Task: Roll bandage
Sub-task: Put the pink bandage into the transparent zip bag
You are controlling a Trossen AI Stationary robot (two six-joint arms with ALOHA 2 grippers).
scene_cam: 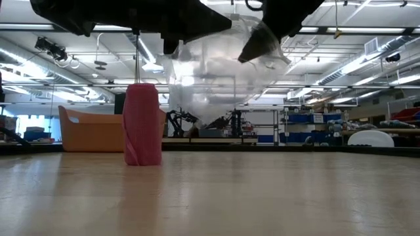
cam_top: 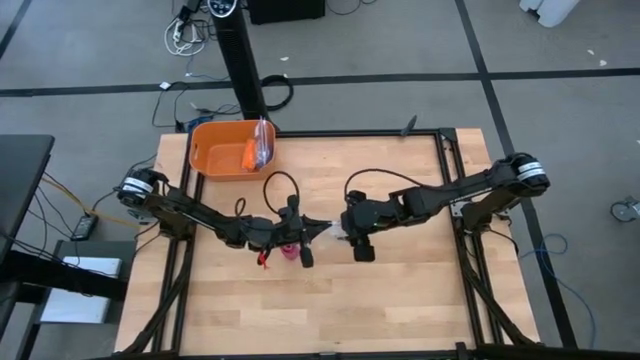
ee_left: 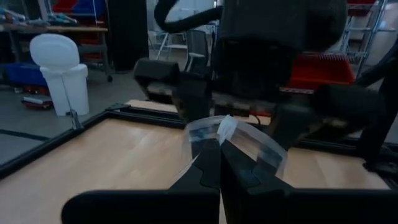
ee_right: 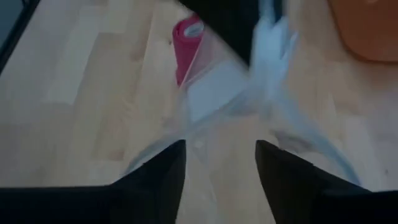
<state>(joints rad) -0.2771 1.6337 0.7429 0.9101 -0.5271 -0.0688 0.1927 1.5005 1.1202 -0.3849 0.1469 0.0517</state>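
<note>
The bandage (scene_cam: 142, 124) is a magenta-pink roll standing on end on the table, also visible as the bandage (ee_right: 186, 46) and the bandage (cam_top: 286, 250). Above it hangs a clear crinkled plastic bag (scene_cam: 223, 72) between both grippers. My left gripper (ee_left: 219, 146) is shut on the bag, just over the roll. My right gripper (ee_right: 221, 146) faces it from the table's right, open, slanting down, with the bag's lower part (ee_right: 230, 93) in front of and between its fingers. I cannot tell whether they touch it. My left gripper pinches an edge of the clear bag (ee_left: 225, 127) between its two shut fingers, coming level from the table's left. The bag (cam_top: 325, 230) hangs lifted clear of the table, spreading out beyond the fingertips toward my right gripper.
An orange tub (cam_top: 232, 148) with some items in it stands at the table's far left. A black post (cam_top: 243, 60) rises behind it. Bare wooden tabletop (cam_top: 400, 300) lies toward the near edge and to the right.
</note>
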